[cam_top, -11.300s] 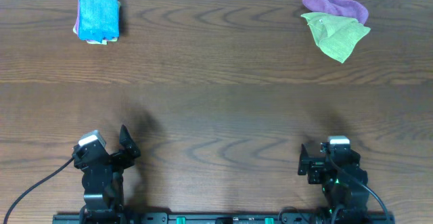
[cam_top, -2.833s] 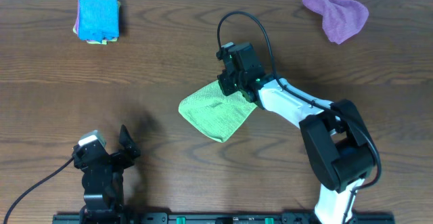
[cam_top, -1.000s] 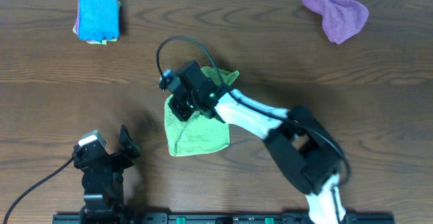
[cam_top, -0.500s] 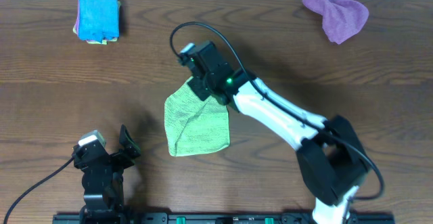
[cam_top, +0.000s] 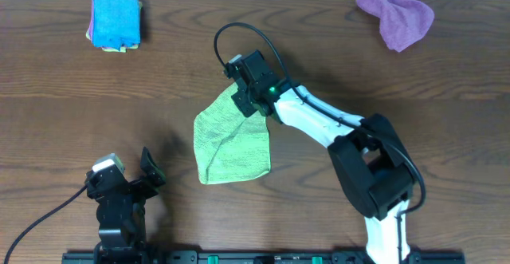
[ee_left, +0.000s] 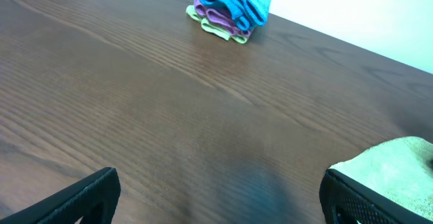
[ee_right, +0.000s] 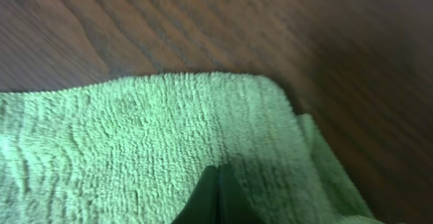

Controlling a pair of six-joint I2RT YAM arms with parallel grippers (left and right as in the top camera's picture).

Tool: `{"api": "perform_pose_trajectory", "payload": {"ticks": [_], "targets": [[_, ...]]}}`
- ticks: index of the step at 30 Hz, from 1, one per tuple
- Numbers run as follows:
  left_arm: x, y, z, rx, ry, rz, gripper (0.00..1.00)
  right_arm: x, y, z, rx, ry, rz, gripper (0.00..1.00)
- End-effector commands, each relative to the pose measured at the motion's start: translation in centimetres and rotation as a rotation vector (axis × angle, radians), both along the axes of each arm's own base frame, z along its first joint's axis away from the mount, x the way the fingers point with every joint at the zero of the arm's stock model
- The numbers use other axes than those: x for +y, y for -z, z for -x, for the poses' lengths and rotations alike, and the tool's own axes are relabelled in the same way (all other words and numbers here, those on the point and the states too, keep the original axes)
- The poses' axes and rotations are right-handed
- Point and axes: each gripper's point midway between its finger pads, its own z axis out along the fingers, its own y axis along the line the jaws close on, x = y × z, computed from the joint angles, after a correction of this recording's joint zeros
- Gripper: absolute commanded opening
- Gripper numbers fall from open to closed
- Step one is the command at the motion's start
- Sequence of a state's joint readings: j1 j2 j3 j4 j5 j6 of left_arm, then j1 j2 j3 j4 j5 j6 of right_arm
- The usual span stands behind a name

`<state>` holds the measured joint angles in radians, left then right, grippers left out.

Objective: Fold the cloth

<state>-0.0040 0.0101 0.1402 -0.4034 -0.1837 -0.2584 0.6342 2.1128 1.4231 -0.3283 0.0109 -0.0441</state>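
Note:
The lime-green cloth (cam_top: 231,143) lies spread in the middle of the table, its far right corner drawn up to a point. My right gripper (cam_top: 244,104) is shut on that corner, the arm reaching in from the right. In the right wrist view the closed fingertips (ee_right: 218,174) press into the cloth's (ee_right: 135,129) fuzzy surface, and a folded edge shows at the right. My left gripper (cam_top: 126,175) rests near the front left edge, open and holding nothing. In the left wrist view the left gripper (ee_left: 216,198) has its jaws wide apart, and the cloth's (ee_left: 396,158) edge shows at the right.
A purple cloth (cam_top: 396,15) lies crumpled at the far right. At the far left sits a stack of folded cloths (cam_top: 115,22) with a blue one on top; the stack of folded cloths (ee_left: 230,9) also shows in the left wrist view. Bare wood lies between them.
The right gripper has moved right and toward the far side with the cloth's corner, pulling that part out. The cloth's near part has stayed put. The left arm has not moved.

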Motion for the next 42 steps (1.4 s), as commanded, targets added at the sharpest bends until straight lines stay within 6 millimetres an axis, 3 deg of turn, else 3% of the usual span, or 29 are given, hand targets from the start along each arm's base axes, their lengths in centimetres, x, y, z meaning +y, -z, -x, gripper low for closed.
{"api": "perform_pose_trajectory", "payload": {"ticks": [1,6,11,18,21,30,34,36,40,42], "targets": [[0.1,1.0,0.1,0.021,-0.004,-0.002,0.95,0.0,1.5,0.3,0.037,0.005,-0.002,0.01],[0.1,1.0,0.1,0.021,-0.004,-0.002,0.95,0.7,2.1,0.2,0.040,-0.011,-0.028,0.01],[0.1,1.0,0.1,0.021,-0.004,-0.002,0.95,2.6,3.4,0.5,0.066,-0.061,-0.104,0.01],[0.1,1.0,0.1,0.021,-0.004,-0.003,0.95,4.4,8.1,3.5,0.169,-0.098,-0.096,0.01],[0.1,1.0,0.1,0.021,-0.004,-0.002,0.95,5.9,8.5,4.7,0.170,-0.136,-0.101,0.01],[0.1,1.0,0.1,0.021,-0.004,-0.002,0.95,12.5,6.5,8.8,0.144,-0.319,-0.172,0.01],[0.1,1.0,0.1,0.021,-0.004,-0.002,0.95,14.0,6.2,10.7,0.143,-0.406,-0.146,0.01],[0.1,1.0,0.1,0.021,-0.004,-0.003,0.95,14.0,6.0,10.6,0.134,-0.397,-0.121,0.01],[0.1,1.0,0.1,0.021,-0.004,-0.003,0.95,14.4,1.9,8.7,0.108,-0.368,-0.109,0.01],[0.1,1.0,0.1,0.021,-0.004,-0.003,0.95,14.6,-2.3,6.8,0.049,-0.344,-0.130,0.01]]}}
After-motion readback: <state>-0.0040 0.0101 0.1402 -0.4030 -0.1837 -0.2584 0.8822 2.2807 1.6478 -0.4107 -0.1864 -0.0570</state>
